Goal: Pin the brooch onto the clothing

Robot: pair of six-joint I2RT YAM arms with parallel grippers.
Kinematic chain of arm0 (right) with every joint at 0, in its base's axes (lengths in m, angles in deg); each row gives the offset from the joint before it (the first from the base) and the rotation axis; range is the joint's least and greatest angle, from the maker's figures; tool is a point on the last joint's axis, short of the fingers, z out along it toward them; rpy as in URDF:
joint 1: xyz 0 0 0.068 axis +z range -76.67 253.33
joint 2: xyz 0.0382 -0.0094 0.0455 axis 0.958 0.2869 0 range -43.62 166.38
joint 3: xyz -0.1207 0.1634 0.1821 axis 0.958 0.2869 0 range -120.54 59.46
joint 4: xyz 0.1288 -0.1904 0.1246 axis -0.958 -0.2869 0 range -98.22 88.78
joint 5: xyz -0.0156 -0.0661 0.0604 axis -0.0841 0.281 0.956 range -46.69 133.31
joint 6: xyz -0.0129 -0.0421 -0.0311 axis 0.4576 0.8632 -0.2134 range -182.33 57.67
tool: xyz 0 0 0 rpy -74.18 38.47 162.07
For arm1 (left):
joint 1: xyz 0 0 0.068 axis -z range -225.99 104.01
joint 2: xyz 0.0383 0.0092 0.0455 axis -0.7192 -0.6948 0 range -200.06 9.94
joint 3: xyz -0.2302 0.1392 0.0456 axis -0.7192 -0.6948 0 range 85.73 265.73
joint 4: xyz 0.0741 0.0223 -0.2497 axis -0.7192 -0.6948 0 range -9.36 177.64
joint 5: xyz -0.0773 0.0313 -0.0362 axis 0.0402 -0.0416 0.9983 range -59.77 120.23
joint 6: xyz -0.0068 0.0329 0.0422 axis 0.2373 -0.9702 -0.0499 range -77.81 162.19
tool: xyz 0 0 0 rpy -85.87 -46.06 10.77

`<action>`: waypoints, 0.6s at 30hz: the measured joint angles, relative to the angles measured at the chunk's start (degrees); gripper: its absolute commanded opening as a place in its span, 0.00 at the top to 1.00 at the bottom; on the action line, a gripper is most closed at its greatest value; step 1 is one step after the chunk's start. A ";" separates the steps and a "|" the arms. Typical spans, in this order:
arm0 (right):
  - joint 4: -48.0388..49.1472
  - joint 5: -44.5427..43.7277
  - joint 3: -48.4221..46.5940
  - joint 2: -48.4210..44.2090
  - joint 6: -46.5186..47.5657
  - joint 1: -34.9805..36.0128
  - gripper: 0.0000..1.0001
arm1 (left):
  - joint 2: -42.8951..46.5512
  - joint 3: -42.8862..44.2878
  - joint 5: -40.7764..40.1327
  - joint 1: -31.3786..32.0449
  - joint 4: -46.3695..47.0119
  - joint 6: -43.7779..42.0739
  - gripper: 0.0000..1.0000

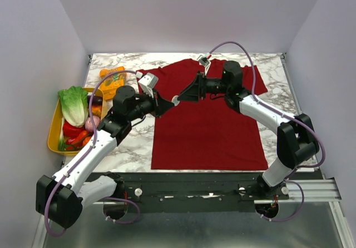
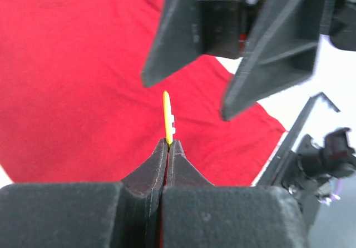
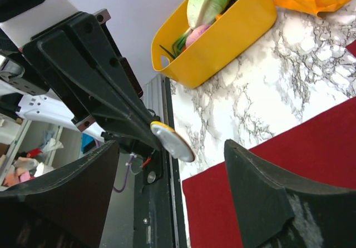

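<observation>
Left fingers [image 2: 147, 173] are clamped on the brooch [image 2: 167, 114], held edge-on above the clothing [image 2: 72, 92]; my right fingers [image 3: 267, 192] stand wide apart, flanking it without touching.

The left arm [image 1: 92, 150] reaches up and right from its base. Its tool [image 2: 168, 145] is pinched fully shut on the brooch [image 2: 167, 113], held edge-up at the fingertips. The right arm [image 1: 266, 113] bends back toward the centre, its wrist turned so that its tool [image 2: 185, 100] faces the left one, tip to tip. Its jaws stand wide apart, one finger on either side of the left tool's tips, clear of them.
</observation>
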 measured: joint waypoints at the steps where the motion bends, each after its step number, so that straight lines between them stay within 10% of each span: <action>1: 0.39 0.17 0.02 0.00 -0.15 -0.02 0.21 | 0.20 0.00 1.14 0.00 0.46 0.28 1.00; 9: 3.54 1.62 0.70 0.00 -1.25 -0.02 0.61 | 0.83 0.00 4.81 0.00 2.86 2.01 1.00; 13: 6.38 2.91 1.57 0.00 -2.64 -0.02 0.99 | 0.83 0.00 5.07 -0.13 2.91 2.36 1.00; 16: 8.20 4.09 1.97 0.00 -3.04 -0.24 0.99 | 0.87 0.02 5.07 -0.55 3.02 2.78 1.00; 18: 9.86 4.70 2.43 0.00 -3.21 -0.31 0.99 | 0.87 0.04 5.09 -0.63 3.06 3.02 0.79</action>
